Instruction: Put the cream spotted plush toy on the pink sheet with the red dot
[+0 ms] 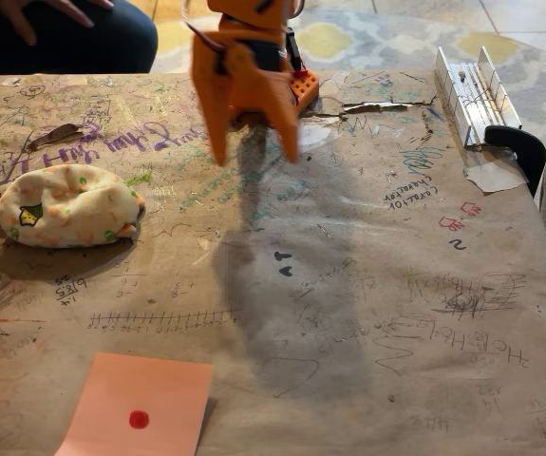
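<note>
The jaws [251, 152] of the orange arm stand apart with nothing between them, and they hang above the far middle of the worktop [367, 313], pointing down. Nearest to me, the pink sheet with the red dot [140, 404] lies flat at the near edge, left of the middle; its lower side runs out of the picture. Between the sheet and the jaws the scribbled brown surface is open, with only the arm's shadow across it. Further back on the left, the cream spotted plush toy [68, 206] rests near the left edge, well apart from the sheet. At the far right corner a metal rail [467, 90] lies close to the edge.
</note>
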